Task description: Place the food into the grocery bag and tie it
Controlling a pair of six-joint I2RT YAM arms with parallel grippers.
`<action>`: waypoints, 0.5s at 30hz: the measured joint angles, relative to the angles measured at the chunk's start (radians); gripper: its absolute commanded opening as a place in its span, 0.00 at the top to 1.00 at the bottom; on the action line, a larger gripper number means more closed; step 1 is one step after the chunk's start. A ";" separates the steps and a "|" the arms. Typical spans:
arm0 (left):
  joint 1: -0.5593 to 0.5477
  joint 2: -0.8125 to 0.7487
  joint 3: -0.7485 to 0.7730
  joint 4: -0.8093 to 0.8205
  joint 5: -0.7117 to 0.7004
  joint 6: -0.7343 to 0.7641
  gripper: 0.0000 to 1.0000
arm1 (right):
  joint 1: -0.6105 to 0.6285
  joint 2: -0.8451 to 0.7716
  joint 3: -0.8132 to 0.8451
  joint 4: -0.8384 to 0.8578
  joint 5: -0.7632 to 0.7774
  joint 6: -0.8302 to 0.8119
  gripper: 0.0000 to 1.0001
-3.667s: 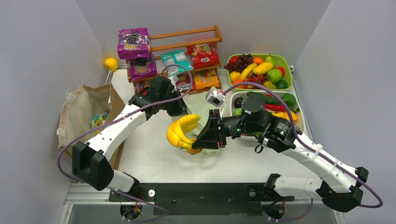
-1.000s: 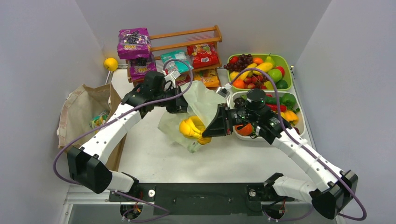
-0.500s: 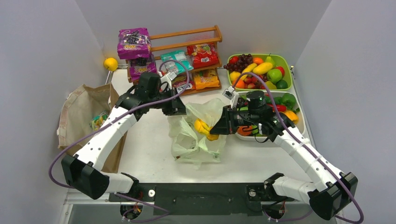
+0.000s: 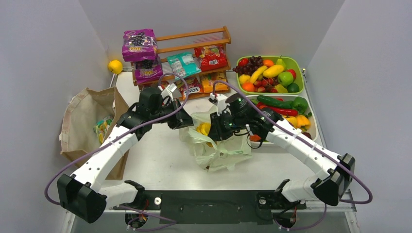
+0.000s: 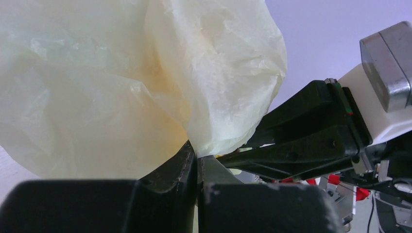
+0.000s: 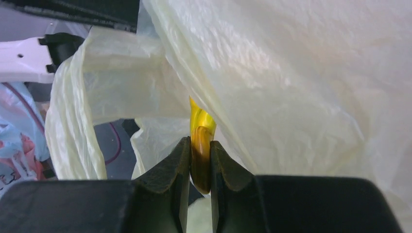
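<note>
The grocery bag [image 4: 221, 148], thin pale green plastic, hangs crumpled mid-table between the two arms. My left gripper [image 4: 186, 121] is shut on the bag's upper edge, and the bag [image 5: 121, 82] bulges above the pinched jaws [image 5: 198, 162] in the left wrist view. My right gripper [image 4: 212, 130] is shut on the brown stem of the yellow banana bunch [image 4: 204, 128], which hangs at the bag's mouth. In the right wrist view the stem of the banana bunch [image 6: 201, 145] sits between the fingertips of the right gripper [image 6: 200, 158], with bag plastic [image 6: 291, 73] draped around it.
A brown paper bag [image 4: 90, 119] lies at the left. At the back, a wooden rack [image 4: 194, 36] holds snack packets [image 4: 140, 46]. On the right are a green tray [image 4: 301, 63] of fruit and a white tray [image 4: 311, 124] of vegetables. A yellow ball [image 4: 115, 66] lies at the back left.
My right gripper has carried the banana bunch down into the bag's mouth. The bag is still held up by my left gripper.
</note>
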 measured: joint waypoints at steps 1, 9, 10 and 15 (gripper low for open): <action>0.000 0.000 -0.014 0.012 -0.001 -0.012 1.00 | 0.018 0.022 0.013 -0.003 0.021 0.010 1.00; 0.000 -0.026 -0.080 0.086 -0.006 -0.082 1.00 | 0.037 0.077 0.055 -0.022 0.132 0.086 0.47; 0.000 -0.030 -0.083 0.092 -0.006 -0.086 1.00 | 0.037 0.077 0.059 -0.022 0.137 0.092 0.44; 0.000 -0.033 -0.087 0.116 -0.008 -0.102 1.00 | 0.043 0.075 0.063 -0.022 0.147 0.103 0.40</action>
